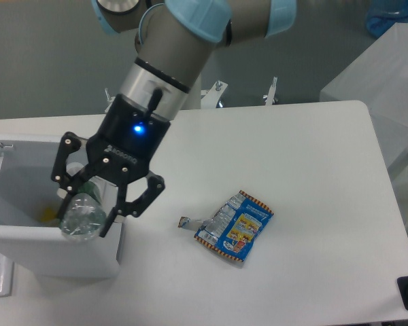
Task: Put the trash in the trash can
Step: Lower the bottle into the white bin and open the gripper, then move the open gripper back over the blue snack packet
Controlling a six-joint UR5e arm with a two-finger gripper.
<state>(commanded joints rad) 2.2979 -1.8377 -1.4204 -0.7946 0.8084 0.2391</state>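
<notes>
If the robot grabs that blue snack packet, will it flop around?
Probably. The blue snack packet lies flat and crinkled on the table, so it likely bends easily. It looks empty, so probably very light. Its shiny film might slip between the jaws.

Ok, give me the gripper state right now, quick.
Gripper: jaws closed on the crushed plastic bottle, held over the open trash can.
</notes>
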